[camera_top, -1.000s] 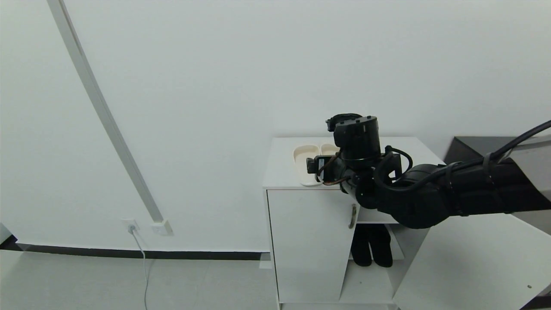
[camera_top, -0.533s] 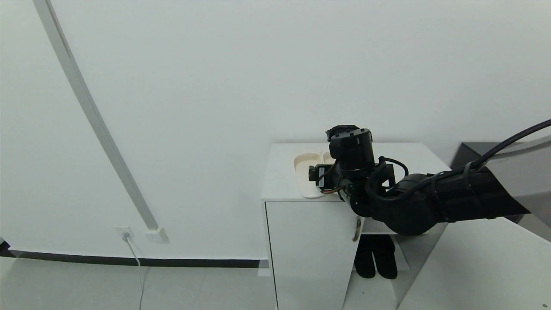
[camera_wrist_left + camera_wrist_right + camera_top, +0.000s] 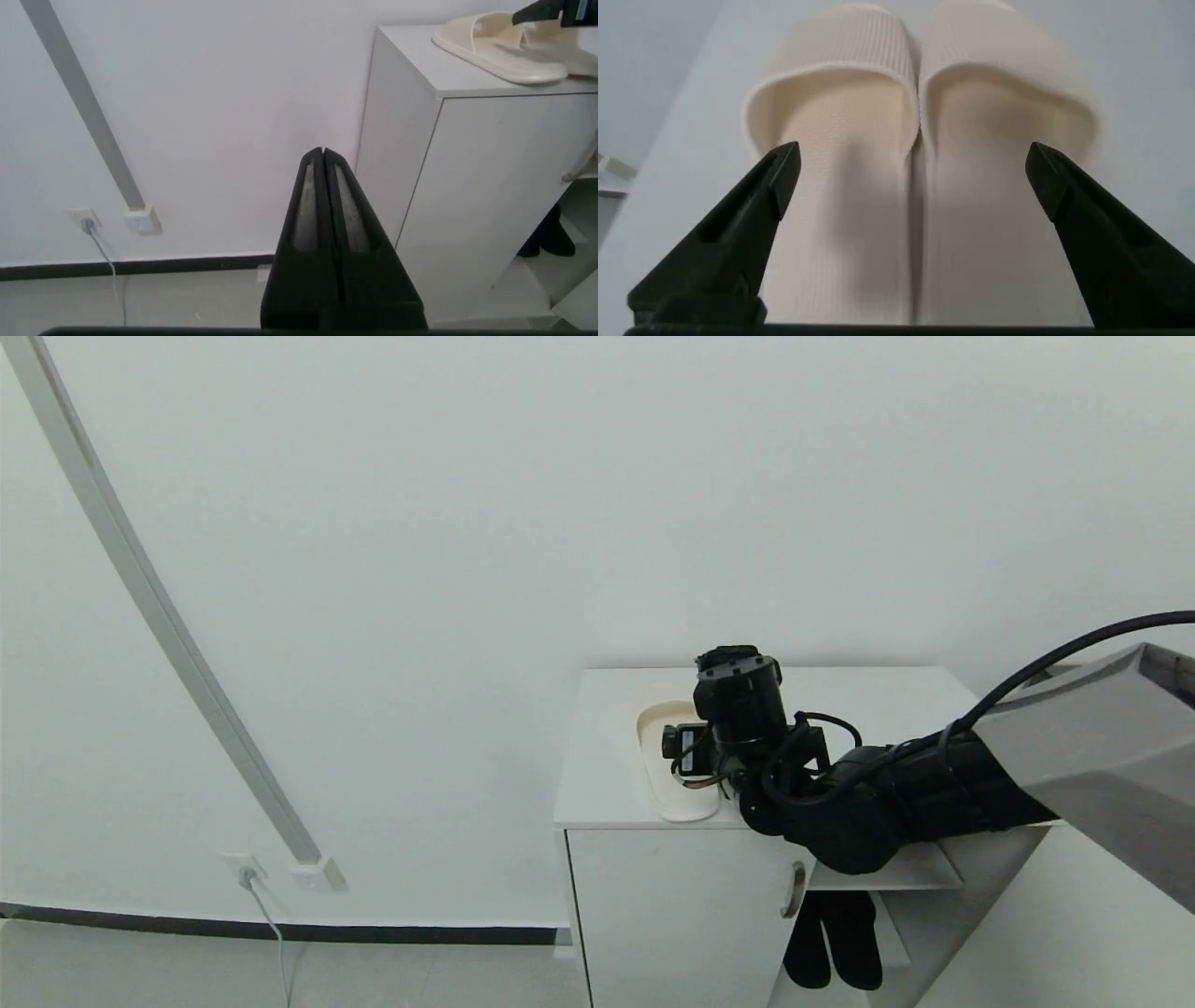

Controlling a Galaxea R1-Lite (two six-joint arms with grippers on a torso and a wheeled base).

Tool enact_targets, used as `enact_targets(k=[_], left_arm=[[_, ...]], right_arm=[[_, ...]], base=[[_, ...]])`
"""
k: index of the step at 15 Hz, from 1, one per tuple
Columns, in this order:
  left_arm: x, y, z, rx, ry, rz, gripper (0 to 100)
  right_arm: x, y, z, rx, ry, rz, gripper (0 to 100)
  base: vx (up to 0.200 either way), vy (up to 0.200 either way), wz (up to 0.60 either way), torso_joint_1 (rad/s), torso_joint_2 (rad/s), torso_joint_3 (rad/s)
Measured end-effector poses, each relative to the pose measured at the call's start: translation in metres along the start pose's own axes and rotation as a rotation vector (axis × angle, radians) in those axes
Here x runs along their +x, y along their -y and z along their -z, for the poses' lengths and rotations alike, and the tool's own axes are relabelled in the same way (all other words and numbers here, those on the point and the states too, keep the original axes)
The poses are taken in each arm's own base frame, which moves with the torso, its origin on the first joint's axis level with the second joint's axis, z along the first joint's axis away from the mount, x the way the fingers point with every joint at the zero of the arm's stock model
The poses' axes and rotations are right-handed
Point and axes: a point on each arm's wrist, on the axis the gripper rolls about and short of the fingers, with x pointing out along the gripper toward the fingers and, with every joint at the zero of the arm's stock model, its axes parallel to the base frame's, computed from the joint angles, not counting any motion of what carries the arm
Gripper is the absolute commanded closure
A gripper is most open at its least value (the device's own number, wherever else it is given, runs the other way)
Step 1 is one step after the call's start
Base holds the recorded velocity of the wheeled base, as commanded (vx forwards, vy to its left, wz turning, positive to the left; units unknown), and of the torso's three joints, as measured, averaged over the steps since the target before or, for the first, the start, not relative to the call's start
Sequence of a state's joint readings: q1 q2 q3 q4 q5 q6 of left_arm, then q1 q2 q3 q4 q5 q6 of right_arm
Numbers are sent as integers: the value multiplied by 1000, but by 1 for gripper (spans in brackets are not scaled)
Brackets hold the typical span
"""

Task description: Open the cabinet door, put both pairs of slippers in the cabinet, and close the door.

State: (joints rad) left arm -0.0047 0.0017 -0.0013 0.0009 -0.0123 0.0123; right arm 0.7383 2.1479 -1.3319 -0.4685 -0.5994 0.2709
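Cabinet top [image 3: 607, 747]: right claw [image 3: 913, 157] astride slippers [image 3: 878, 224]

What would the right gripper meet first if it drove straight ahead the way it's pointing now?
The cream slippers on the cabinet top. The open right gripper points straight at the pair, roughly centred on the seam between them. The gap left is hard to judge.

white wall [image 3: 448, 523] with slanted conduit [image 3: 154, 597] and outlet [image 3: 245, 872].
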Motion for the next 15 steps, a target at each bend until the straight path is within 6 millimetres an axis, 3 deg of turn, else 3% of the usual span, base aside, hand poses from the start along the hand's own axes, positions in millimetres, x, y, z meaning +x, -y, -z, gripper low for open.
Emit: enact_targets(k=[4, 11, 15], left_arm=[[0, 0, 0, -1, 0, 0, 100], [0, 0, 0, -2, 0, 0, 100], [0, 0, 0, -1, 0, 0, 100]], right_arm=[[19, -1, 8, -11, 22, 3, 0], [64, 6, 4, -19, 60, -12, 0], [77, 8, 6, -13, 60, -39, 0]], base=[[0, 0, 0, 0, 0, 0], [0, 0, 0, 0, 0, 0], [0, 0, 0, 0, 0, 0]])
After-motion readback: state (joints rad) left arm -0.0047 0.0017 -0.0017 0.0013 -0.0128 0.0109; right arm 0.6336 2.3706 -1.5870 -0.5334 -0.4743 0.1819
